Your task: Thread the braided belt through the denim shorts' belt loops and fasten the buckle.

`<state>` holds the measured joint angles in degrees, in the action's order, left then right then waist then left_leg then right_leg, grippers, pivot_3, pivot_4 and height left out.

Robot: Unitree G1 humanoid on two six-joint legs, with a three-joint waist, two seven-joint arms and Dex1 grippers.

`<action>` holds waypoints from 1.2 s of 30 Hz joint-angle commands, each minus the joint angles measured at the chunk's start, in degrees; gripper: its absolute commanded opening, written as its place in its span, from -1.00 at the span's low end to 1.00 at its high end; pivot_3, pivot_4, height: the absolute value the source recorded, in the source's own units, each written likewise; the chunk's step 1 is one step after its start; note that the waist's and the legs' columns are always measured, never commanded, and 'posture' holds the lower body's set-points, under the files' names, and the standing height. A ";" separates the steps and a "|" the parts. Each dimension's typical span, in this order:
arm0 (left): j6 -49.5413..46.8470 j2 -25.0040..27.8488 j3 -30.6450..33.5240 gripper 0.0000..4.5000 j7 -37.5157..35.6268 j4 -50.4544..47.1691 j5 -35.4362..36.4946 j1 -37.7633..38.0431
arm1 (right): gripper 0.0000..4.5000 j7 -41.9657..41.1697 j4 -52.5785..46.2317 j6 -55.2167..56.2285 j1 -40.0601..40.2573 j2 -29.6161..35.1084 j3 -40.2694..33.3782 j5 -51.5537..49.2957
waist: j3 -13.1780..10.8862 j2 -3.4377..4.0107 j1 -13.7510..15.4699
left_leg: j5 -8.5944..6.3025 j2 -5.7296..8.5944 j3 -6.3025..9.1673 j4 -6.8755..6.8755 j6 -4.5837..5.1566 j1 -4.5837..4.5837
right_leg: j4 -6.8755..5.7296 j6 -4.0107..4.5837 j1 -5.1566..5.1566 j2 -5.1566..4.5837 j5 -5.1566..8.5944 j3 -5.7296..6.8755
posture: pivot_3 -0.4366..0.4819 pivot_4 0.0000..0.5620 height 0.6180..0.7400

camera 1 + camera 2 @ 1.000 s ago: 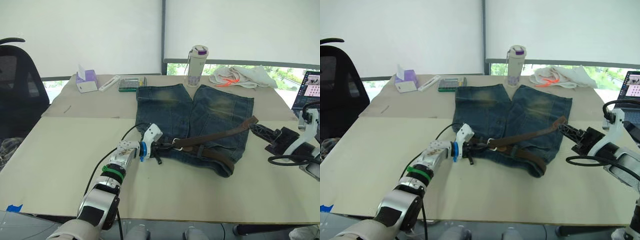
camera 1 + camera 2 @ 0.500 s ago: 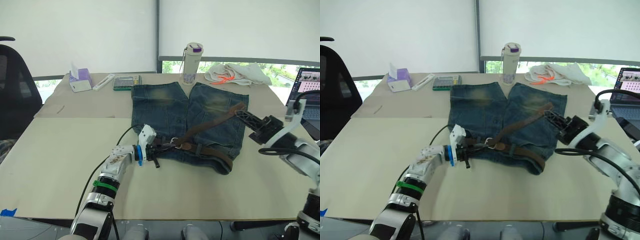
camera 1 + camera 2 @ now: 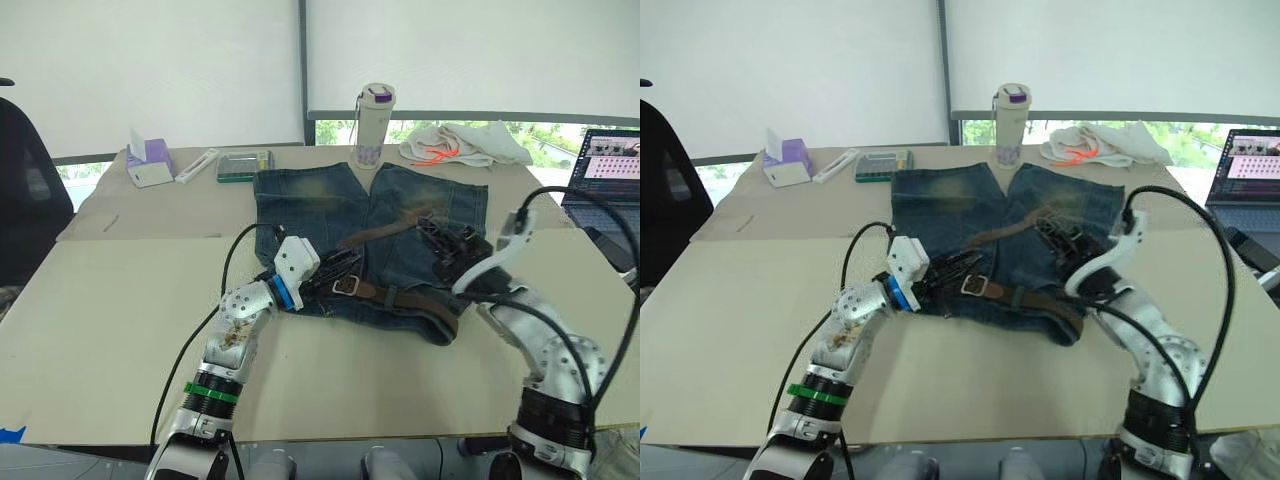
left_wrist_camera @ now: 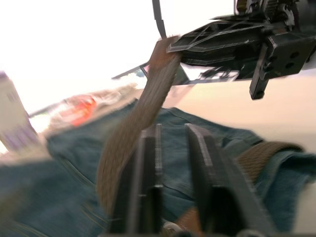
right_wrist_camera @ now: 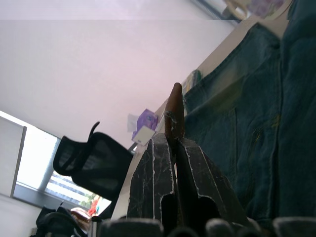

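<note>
Care is needed now, because the free end of the braided belt (image 3: 385, 229) must go into the buckle (image 3: 973, 286) without a twist. The right pincer (image 3: 432, 231) is clamped on that end; in the right wrist view the brown tip (image 5: 174, 111) stands between its two closed fingers. I judge that it should bring the tip low and toward the left, keep the strap flat, and aim at the open frame, while the other arm keeps the buckle steady.

The left pincer (image 3: 338, 268) is held above the near waistband of the denim shorts (image 3: 310, 200), just beside the buckle, which is a little to its right. Its fingers (image 4: 148, 163) are slightly apart in the left wrist view, and the strap rises between them and the right pincer; whether they pinch anything I cannot tell.

The shorts lie flat in the middle of the surface (image 3: 110, 300), legs toward the far side. The belt runs along the waistband through the belt loops (image 3: 394, 297), wraps around it at the right near corner, and the free strap rises from beside the left pincer up to the right pincer.
</note>
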<state>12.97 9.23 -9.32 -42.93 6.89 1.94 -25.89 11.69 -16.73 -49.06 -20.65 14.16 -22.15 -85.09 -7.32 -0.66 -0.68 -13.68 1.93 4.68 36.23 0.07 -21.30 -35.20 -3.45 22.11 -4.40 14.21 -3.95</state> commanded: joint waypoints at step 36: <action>23.75 5.34 -6.81 -0.99 27.06 11.40 -23.77 -6.69 | -1.00 1.06 -2.88 5.95 1.24 -0.56 8.26 0.74 | 0.00 0.00 -0.09 | 0.01 0.04 -0.02 0.00 0.01 0.00 | -0.06 -0.01 0.02 0.03 0.00 0.03 | -0.05 -0.47 1.00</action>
<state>35.08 14.55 -15.88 -16.74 21.19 -22.25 -31.91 12.67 -18.71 -44.94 -18.58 13.88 -13.68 -84.69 -7.32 -0.66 -0.77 -13.67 1.98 4.65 36.23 0.08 -21.30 -35.26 -3.46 22.13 -4.37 14.21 -3.92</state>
